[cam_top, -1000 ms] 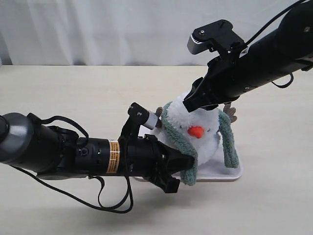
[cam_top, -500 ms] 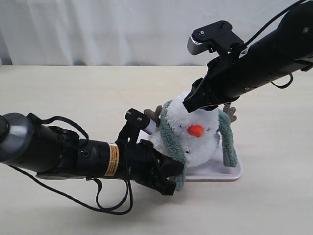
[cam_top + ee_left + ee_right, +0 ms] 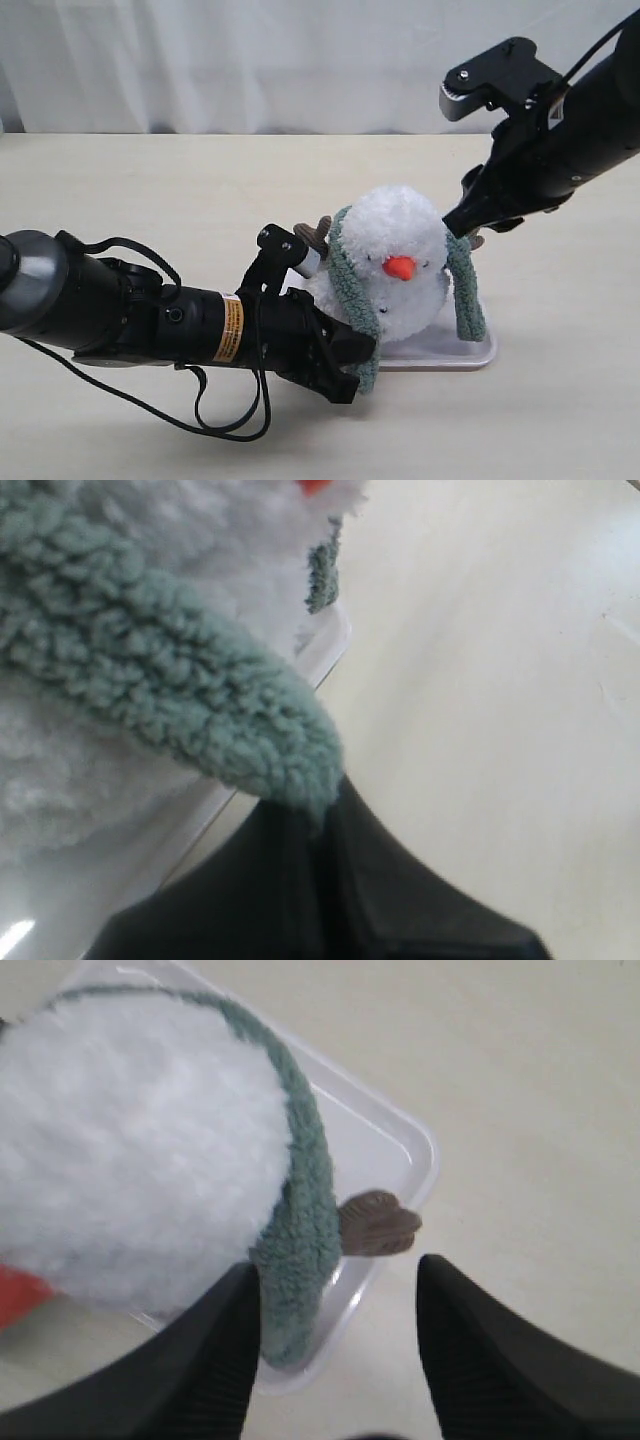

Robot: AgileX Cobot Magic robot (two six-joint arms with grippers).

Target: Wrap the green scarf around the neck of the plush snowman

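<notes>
**Right hand [image 3: 462,213] off the snowman [image 3: 400,265]**

Spread and empty, the right hand has drawn back beside the snowman, baring its head. The scarf [image 3: 352,285] drapes behind the snowman, one end hanging down each side. The left hand [image 3: 352,358] pinches the end in front. Bare counter [image 3: 150,190] before the snowman leaves room to cross the ends. The tray [image 3: 465,352] rim lies close below.

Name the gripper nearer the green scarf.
Left. The left gripper is shut on one hanging end of the green scarf; the right gripper hovers open beside the head of the plush snowman, above the other end.
</notes>
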